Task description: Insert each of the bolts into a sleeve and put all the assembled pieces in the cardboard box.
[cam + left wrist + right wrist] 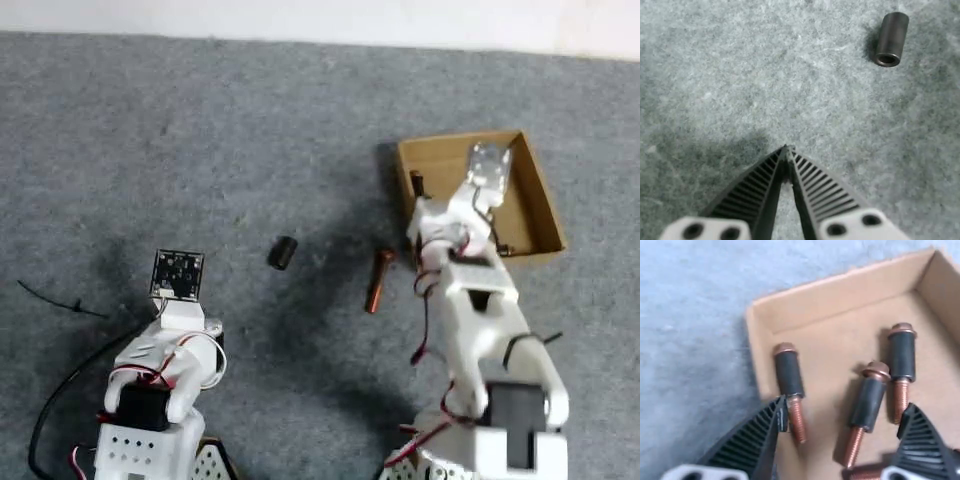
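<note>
Four sleeved bolts (871,400) in cardboard box (840,290), right claw (846,405) spread wide above, empty, left claw (786,150) closed, empty.

Table (180,130) covered in a grey, felt-like fabric, seen from above. Four items lie directly on the covering. A short black sleeve (283,252) lies on its side near the middle, one open end visible. A copper-coloured bolt (378,281) lies on its side to the right of the sleeve, near it but not touching, between the sleeve and the box. The open-topped cardboard box (440,155) sits toward the far right, set slightly askew. A thin black cable tie (70,303) lies at the left, well apart from the rest.
</note>
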Controlling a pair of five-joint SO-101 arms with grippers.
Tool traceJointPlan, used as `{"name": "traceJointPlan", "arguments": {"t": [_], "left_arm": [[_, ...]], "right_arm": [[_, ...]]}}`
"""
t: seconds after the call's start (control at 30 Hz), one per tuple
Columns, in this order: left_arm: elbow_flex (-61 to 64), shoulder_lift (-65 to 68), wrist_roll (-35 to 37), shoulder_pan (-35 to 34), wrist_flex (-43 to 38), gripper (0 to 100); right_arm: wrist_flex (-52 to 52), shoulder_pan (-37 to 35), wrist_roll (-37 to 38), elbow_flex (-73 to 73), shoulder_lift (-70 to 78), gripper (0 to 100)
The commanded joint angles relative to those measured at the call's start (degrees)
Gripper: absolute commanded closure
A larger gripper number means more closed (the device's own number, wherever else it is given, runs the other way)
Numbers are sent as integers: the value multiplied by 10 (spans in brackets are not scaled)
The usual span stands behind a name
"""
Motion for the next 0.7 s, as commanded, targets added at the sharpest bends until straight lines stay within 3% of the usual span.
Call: {"name": "traceJointPlan", "arguments": {"t": [0.0,0.67], "left_arm": [[13,-1,-2,-7,2,991],[13,-1,-2,-7,2,991]], "right_arm": [[-41,-10,0,44,-85,677],[-52,-10,-3,156,-227,677]]}}
